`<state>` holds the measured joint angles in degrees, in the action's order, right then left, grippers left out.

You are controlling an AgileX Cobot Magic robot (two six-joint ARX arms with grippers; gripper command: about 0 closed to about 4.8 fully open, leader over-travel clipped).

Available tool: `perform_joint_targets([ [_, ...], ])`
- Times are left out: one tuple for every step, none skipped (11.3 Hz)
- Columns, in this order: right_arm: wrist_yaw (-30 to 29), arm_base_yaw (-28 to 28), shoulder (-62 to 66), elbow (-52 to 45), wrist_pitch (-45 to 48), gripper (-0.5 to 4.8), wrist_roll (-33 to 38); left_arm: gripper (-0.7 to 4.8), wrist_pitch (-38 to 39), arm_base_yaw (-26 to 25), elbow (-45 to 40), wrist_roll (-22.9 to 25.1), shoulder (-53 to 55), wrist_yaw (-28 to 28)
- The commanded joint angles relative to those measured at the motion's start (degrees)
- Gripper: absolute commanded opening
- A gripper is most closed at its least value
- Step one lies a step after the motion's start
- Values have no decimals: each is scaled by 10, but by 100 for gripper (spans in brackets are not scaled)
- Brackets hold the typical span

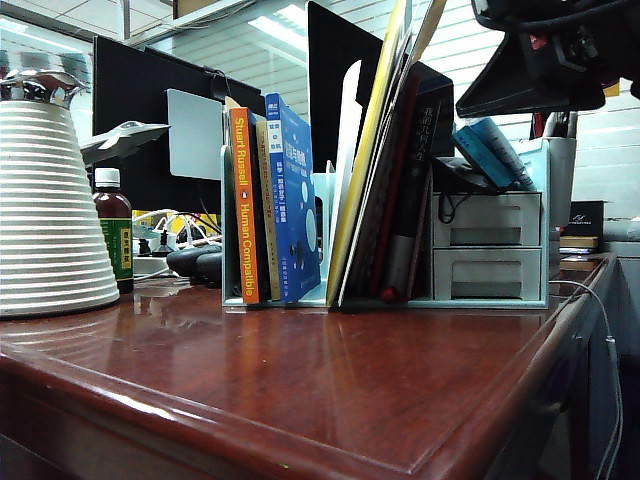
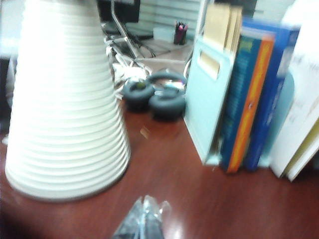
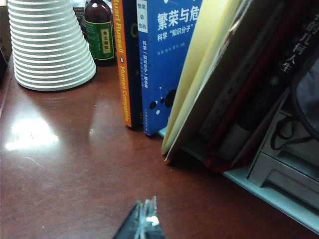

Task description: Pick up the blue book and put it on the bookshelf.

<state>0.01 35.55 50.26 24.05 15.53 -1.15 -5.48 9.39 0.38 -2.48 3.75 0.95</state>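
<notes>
Blue book: the blue book (image 1: pixel 292 200) stands upright in the bookshelf (image 1: pixel 330 215), between the orange-spined book (image 1: pixel 245 205) and a pale divider.
Bookshelf: on the counter (image 1: pixel 330 380), with a matching two-drawer unit (image 1: pixel 490 250) at its far side in the exterior view.
Leaning stack: a yellow folder (image 3: pixel 199 69) and dark books tilt against the shelf beside the blue book.
Left end effector: the left end effector (image 2: pixel 144 221) is closed and empty, well above the counter, well apart from the shelf.
Right end effector: the right end effector (image 3: pixel 144 224) is closed and empty, above bare counter in front of the books.
Nearby: a white ribbed cone (image 1: pixel 50 210) stands to the shelf's left with a dark bottle (image 1: pixel 113 235) just beside it.
Exterior view only: a dark arm part (image 1: pixel 550 50) hangs at the upper right corner; teal booklets (image 1: pixel 490 150) lie on top of the drawer unit.
Left wrist view only: black headphones (image 2: pixel 154 97) lie behind the cone, near the shelf's end panel; this view is blurred.
Right wrist view only: white Chinese text and dark spots on the blue cover.
</notes>
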Motion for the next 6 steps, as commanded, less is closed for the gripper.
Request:
perform_joint_targets([
  [-1, 0, 0, 3, 9, 0, -2, -6, 109, -5, 0, 42, -37, -37],
  [-1, 0, 0, 3, 10, 0, -2, 1, 118, -5, 0, 40, -37, -38],
  [-1, 0, 0, 3, 8, 0, -2, 26, 119, -5, 0, 40, -37, -31],
  [-1, 0, 0, 3, 9, 0, -2, 26, 119, -5, 0, 40, -37, -31],
  [-1, 1, 2, 3, 9, 0, -2, 25, 119, -5, 0, 40, -37, -31],
  [-1, 1, 2, 3, 9, 0, -2, 26, 119, -5, 0, 40, -37, -31],
])
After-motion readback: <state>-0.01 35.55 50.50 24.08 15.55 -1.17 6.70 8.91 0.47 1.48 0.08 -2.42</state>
